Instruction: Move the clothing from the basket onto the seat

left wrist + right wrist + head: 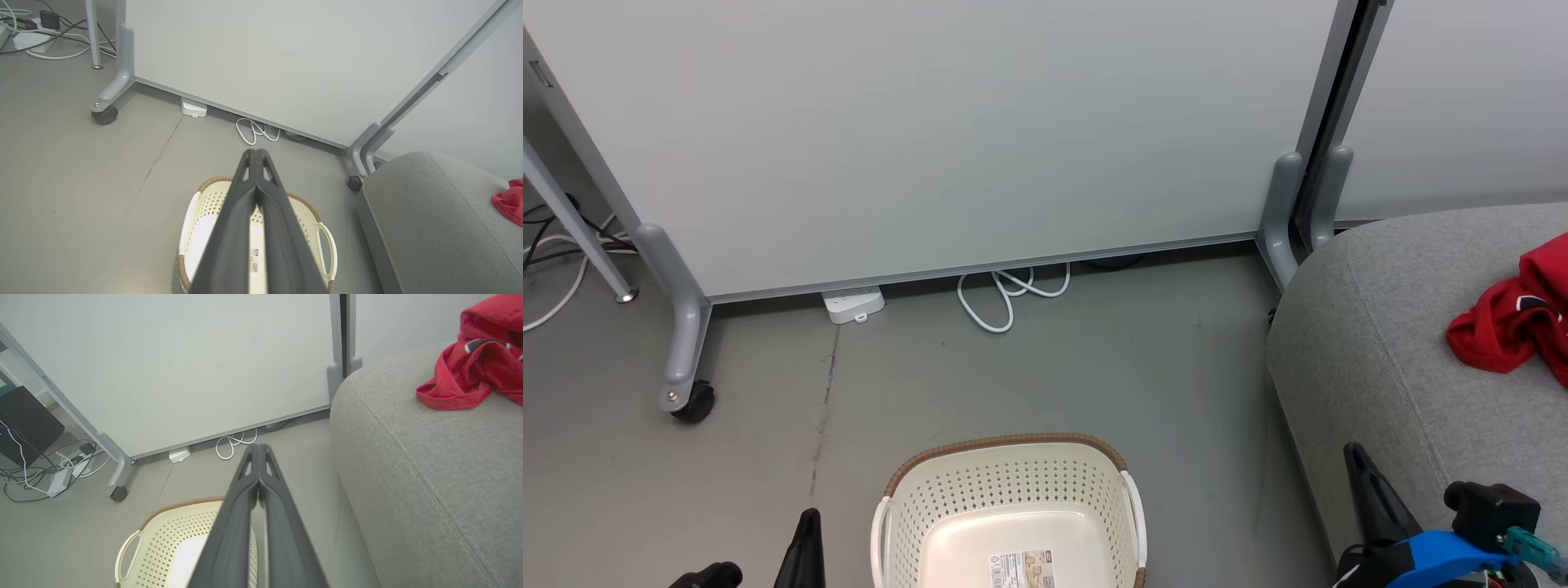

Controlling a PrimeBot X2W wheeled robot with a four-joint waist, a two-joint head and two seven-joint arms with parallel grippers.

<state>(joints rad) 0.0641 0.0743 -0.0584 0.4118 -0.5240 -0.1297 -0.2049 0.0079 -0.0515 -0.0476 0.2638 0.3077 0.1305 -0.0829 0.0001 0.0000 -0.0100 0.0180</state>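
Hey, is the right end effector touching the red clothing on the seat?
Apart. The right wrist view shows the shut right end effector well short of the clothing, with bare grey seat between them.

The cream perforated plastic basket (pixel 1013 482) looks smooth and faintly glossy, its brown rim (pixel 1005 443) woven-textured, a paper label (pixel 1021 569) inside. The grey upholstered seat (pixel 1380 351) is coarse matt cloth; the red clothing (pixel 1507 322) is soft fabric.

i get bright, even, soft light in all three views. only faint shadows lie on the floor (pixel 1029 384) under the panel (pixel 931 122) and beside the seat (pixel 1380 351). the basket (pixel 163 535) bottom washes out white in my wrist views, where the panel's edges lean.
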